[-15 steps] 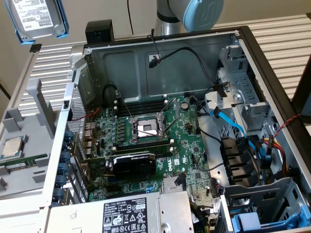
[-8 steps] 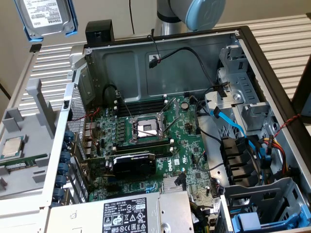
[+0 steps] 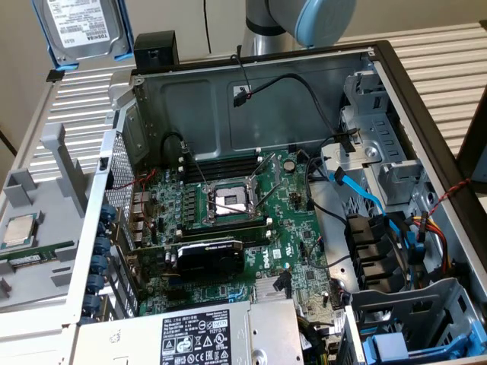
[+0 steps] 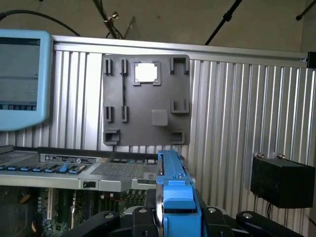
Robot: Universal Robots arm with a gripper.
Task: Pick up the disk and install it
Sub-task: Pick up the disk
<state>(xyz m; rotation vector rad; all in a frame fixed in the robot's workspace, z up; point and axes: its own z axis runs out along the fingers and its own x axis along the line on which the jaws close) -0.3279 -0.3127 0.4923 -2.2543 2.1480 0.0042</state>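
Observation:
The disk (image 3: pixel 80 26) hangs in the air at the exterior view's upper left, above the ribbed table and outside the open computer case (image 3: pixel 251 114). It is a silver drive with a white label, in a blue carrier frame. In the wrist view the blue carrier's edge (image 4: pixel 173 173) stands upright between the dark fingers (image 4: pixel 140 217) of my gripper (image 4: pixel 177 217), which is shut on it. The drive cage (image 3: pixel 380 167) sits along the case's side at the exterior view's right, with another blue carrier (image 3: pixel 403 350) in the lower bay.
A grey parts tray (image 3: pixel 30 205) on the exterior view's left holds a CPU chip (image 3: pixel 19 230) and a memory stick (image 3: pixel 34 255). A black box (image 3: pixel 154 49) stands by the case's back corner. Cables (image 3: pixel 365 198) cross the case near the cage. A screen (image 4: pixel 19 74) stands at the table.

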